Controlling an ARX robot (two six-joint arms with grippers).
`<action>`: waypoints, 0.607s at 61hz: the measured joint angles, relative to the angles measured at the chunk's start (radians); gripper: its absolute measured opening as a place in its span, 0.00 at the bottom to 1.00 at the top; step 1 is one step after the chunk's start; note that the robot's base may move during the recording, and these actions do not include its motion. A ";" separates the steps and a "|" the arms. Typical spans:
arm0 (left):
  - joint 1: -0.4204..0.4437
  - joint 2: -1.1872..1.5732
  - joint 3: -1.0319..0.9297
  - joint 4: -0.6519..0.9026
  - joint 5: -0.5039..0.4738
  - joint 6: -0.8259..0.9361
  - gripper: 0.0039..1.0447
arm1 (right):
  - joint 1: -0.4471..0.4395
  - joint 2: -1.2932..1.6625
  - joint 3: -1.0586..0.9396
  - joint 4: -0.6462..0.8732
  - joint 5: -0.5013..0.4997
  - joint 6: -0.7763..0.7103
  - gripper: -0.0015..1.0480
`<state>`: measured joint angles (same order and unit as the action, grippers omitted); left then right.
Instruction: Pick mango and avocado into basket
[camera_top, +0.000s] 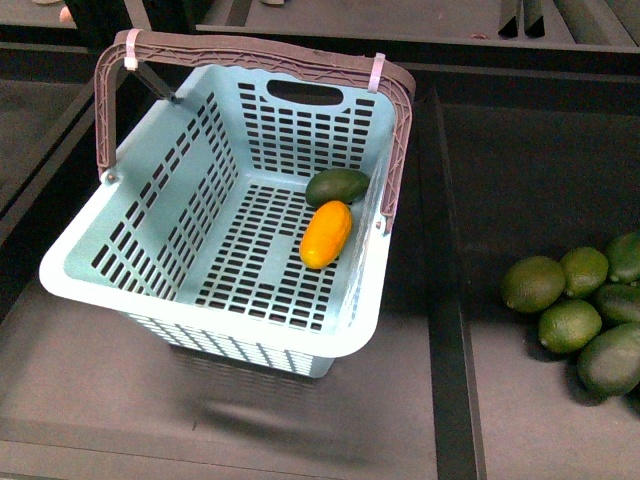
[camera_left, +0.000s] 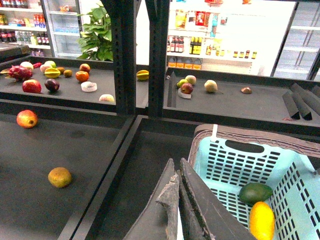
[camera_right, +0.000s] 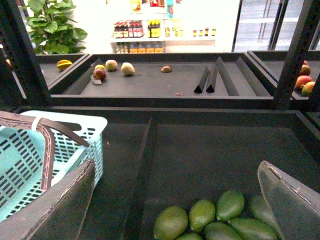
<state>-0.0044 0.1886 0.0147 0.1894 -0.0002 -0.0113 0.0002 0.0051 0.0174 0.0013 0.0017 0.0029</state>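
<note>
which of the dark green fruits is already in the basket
The avocado lying on the basket floor, touching the mango. The other green fruits sit piled on the dark shelf to the right, outside the basket.

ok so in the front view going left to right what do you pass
basket → mango lying inside the basket, with the avocado touching it on the far side → dark divider rail → pile of green fruit
</note>
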 joint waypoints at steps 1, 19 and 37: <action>0.000 -0.002 0.000 -0.002 0.000 0.000 0.02 | 0.000 0.000 0.000 0.000 0.000 0.000 0.92; 0.000 -0.182 0.000 -0.188 0.000 0.000 0.02 | 0.000 0.000 0.000 0.000 0.000 0.000 0.92; 0.000 -0.182 0.000 -0.188 0.000 0.000 0.02 | 0.000 0.000 0.000 0.000 0.000 0.000 0.92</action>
<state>-0.0040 0.0063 0.0151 0.0013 -0.0006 -0.0109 0.0002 0.0048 0.0174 0.0013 0.0017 0.0029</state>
